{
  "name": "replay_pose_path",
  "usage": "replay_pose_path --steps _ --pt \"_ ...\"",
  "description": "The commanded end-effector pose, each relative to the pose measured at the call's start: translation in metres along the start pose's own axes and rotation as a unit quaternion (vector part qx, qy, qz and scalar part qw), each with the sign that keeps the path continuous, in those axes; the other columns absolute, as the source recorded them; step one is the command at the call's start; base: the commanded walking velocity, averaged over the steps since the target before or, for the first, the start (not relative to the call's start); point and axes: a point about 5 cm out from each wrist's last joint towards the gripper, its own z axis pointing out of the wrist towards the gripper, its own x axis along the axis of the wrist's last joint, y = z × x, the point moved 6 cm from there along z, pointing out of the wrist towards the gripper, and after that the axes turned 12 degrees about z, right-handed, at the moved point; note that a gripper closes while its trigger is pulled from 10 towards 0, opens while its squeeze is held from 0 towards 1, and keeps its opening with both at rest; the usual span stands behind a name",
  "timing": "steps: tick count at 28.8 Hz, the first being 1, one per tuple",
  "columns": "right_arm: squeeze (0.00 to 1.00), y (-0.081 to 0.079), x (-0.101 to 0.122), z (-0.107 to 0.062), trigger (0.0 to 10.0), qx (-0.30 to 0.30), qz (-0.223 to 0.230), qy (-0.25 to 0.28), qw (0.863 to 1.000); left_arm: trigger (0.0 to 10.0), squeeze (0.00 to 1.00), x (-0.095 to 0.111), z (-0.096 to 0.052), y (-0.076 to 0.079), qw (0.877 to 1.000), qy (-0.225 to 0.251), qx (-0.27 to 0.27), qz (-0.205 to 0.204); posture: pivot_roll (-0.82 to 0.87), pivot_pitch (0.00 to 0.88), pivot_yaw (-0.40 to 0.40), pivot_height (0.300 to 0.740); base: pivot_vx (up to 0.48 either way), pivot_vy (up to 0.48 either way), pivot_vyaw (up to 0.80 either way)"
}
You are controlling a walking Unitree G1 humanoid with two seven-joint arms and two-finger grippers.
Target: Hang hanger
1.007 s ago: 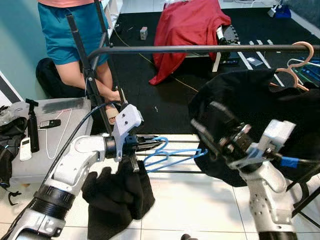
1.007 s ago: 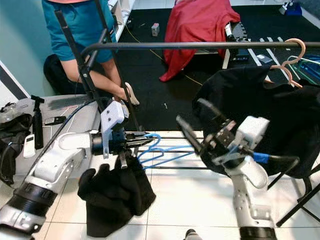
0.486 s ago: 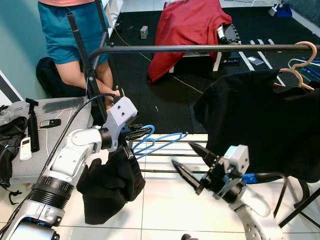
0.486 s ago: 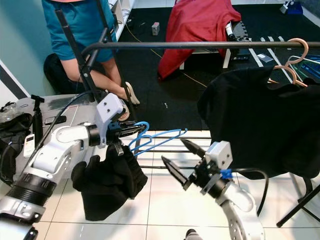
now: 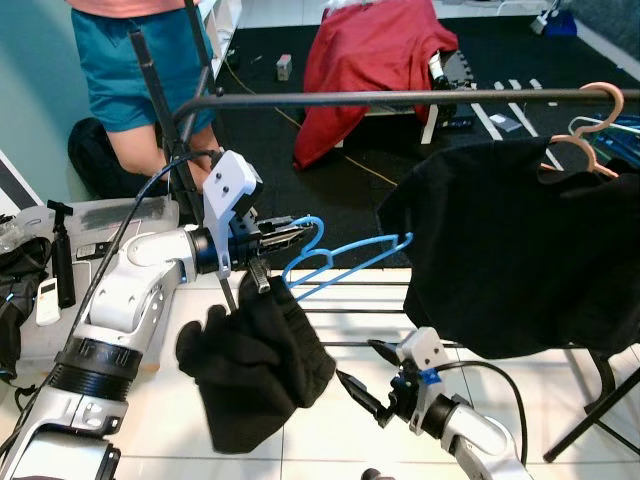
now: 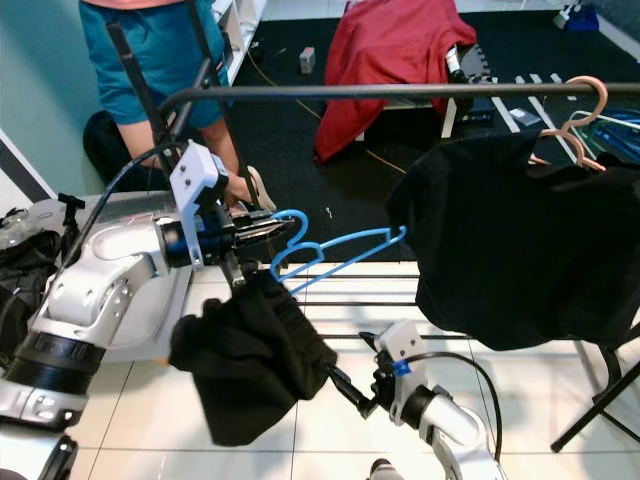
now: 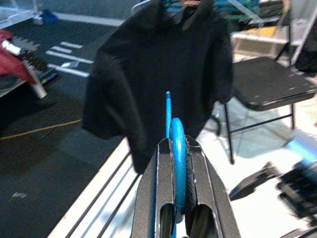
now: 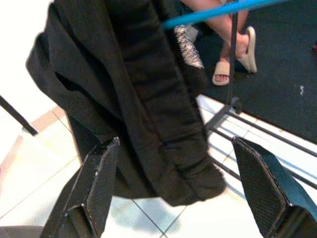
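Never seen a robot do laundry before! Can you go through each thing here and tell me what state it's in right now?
Blue hanger: held below the rail, not hung.
Black garment: drooping from the blue hanger.
Left gripper: shut on the blue hanger.
Right gripper: open, low, holding nothing.
Black shirt: hanging on a pink hanger.
Rail: bare at the middle.

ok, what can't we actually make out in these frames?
- How the black garment is attached to the blue plastic hanger: left eye view, the cloth bunches below the left gripper and covers that end.
- The right end of the black metal rail: cut off by the frame's right edge.
- The left gripper's hold along the hanger: left wrist view, the hanger is edge-on between the fingers.
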Motion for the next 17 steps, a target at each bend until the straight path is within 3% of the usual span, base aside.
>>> replay_pose_path --steps 1,2,5,6,7,10,11,13,15,17 --pt "0.0 -0.009 -0.001 0.003 10.0 0.023 -0.005 0.012 1.0 0.0 0.0 0.018 -0.004 -0.003 0.999 0.022 -0.012 0.021 -0.05 0.134 0.06 0.74 0.0 0.0 0.0" --pt "0.0 -0.009 -0.001 0.003 10.0 0.023 -0.005 0.012 1.0 0.0 0.0 0.018 -0.004 -0.003 0.999 0.022 -0.012 0.021 -0.05 0.134 0.06 0.74 0.0 0.0 0.0" --pt "0.0 -0.018 0.026 0.008 10.0 0.084 0.012 0.073 0.994 0.0 0.0 0.027 -0.003 0.005 0.998 0.044 -0.043 0.019 -0.05 0.141 0.063 0.74 0.0 0.0 0.0" --pt "0.0 -0.018 0.026 0.008 10.0 0.084 0.012 0.073 0.994 0.0 0.0 0.027 -0.003 0.005 0.998 0.044 -0.043 0.019 -0.05 0.141 0.063 0.74 0.0 0.0 0.0" --pt "0.09 -0.021 0.031 0.009 10.0 0.107 0.016 0.083 0.991 0.0 0.0 0.029 -0.003 0.008 0.997 0.05 -0.05 0.018 -0.05 0.145 0.061 0.74 0.0 0.0 0.0" --pt "0.09 -0.023 0.034 0.009 10.0 0.126 0.021 0.086 0.988 0.0 0.0 0.03 -0.003 0.01 0.997 0.053 -0.057 0.018 -0.05 0.146 0.059 0.74 0.0 0.0 0.0" --pt "0.72 -0.024 0.036 0.01 10.0 0.142 0.023 0.086 0.986 0.0 0.0 0.031 -0.002 0.012 0.996 0.055 -0.063 0.017 -0.05 0.15 0.056 0.74 0.0 0.0 0.0" --pt "0.72 -0.024 0.039 0.012 10.0 0.157 0.021 0.083 0.984 0.0 0.0 0.031 -0.002 0.013 0.996 0.054 -0.068 0.018 -0.05 0.152 0.055 0.74 0.0 0.0 0.0" --pt "1.0 -0.025 0.04 0.015 10.0 0.177 0.013 0.074 0.981 0.0 0.0 0.032 -0.002 0.014 0.996 0.054 -0.072 0.019 -0.05 0.156 0.056 0.74 0.0 0.0 0.0" --pt "1.0 -0.025 0.04 0.016 10.0 0.183 0.014 0.07 0.981 0.0 0.0 0.034 -0.002 0.014 0.995 0.056 -0.074 0.021 -0.05 0.157 0.056 0.74 0.0 0.0 0.0"
